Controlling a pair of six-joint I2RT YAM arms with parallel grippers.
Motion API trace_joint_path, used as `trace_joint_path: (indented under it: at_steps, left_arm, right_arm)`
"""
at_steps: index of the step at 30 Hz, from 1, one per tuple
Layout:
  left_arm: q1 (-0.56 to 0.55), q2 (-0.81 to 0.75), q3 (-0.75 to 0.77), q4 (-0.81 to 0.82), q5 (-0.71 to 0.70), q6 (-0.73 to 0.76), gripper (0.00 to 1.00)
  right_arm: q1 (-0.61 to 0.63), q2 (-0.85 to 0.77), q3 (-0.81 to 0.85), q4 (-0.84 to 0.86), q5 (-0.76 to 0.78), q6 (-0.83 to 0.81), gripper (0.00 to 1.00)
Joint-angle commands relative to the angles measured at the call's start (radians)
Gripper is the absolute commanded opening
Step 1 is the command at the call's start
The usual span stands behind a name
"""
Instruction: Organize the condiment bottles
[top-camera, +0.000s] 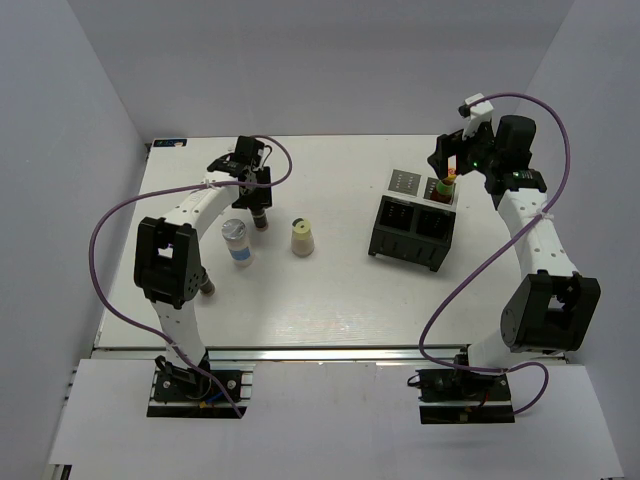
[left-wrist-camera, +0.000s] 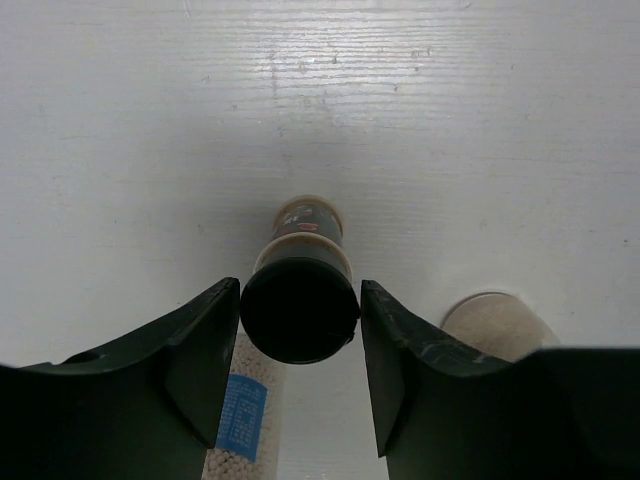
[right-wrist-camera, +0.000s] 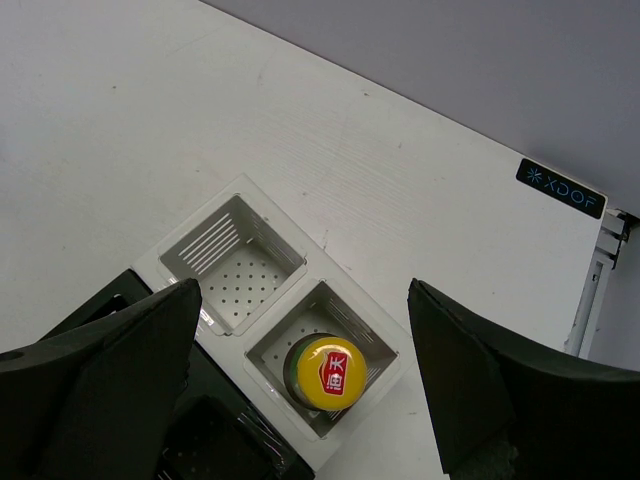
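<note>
While right jaws gape over the sauce bottle (right-wrist-camera: 325, 372), left jaws close on the dark jar (left-wrist-camera: 300, 310).

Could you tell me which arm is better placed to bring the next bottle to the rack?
Left: the left claw is closing on the dark jar, while the right claw hangs open over the red bottle in the rack.

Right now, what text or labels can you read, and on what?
"XDOF": black sticker at the table corner.
Red mark on the yellow cap: characters too small to read.
Blue label on the white bottle: blurred, unreadable.
Dark jar label: blurred.
</note>
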Motion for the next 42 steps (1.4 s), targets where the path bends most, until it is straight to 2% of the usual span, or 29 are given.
trace_joint_path:
  at_steps: [1,6,12,13,20,30,36,42]
  left_arm:
    - [-0.012,0.003,0.049,-0.022,-0.010,0.006,0.61]
    - [-0.018,0.000,0.058,-0.032,-0.013,0.012,0.42]
    - [-0.021,-0.009,0.064,-0.040,-0.011,0.012,0.27]
    - [-0.020,-0.012,0.072,-0.040,-0.008,0.012,0.22]
    - [-0.038,-0.034,0.187,-0.060,0.047,0.017,0.02]
    - [-0.155,0.014,0.458,-0.057,0.168,0.005,0.00]
    - [-0.234,0.069,0.585,0.083,0.290,-0.002,0.00]
    - [-0.259,0.161,0.644,0.237,0.395,-0.083,0.00]
  right_arm:
    - [-0.005,-0.045,-0.001,0.041,-0.014,0.014,0.89]
    - [-0.003,-0.053,-0.011,0.041,-0.011,0.012,0.89]
    - [-0.005,-0.056,-0.016,0.046,-0.014,0.017,0.89]
    - [-0.005,-0.058,-0.016,0.048,-0.014,0.018,0.89]
    - [-0.005,-0.064,-0.011,0.041,-0.031,0.018,0.89]
    - [-0.005,-0.078,-0.024,0.035,-0.073,0.029,0.89]
    - [-0.003,-0.087,-0.034,0.038,-0.093,0.040,0.88]
    - [-0.003,-0.108,-0.068,0.049,-0.103,0.060,0.88]
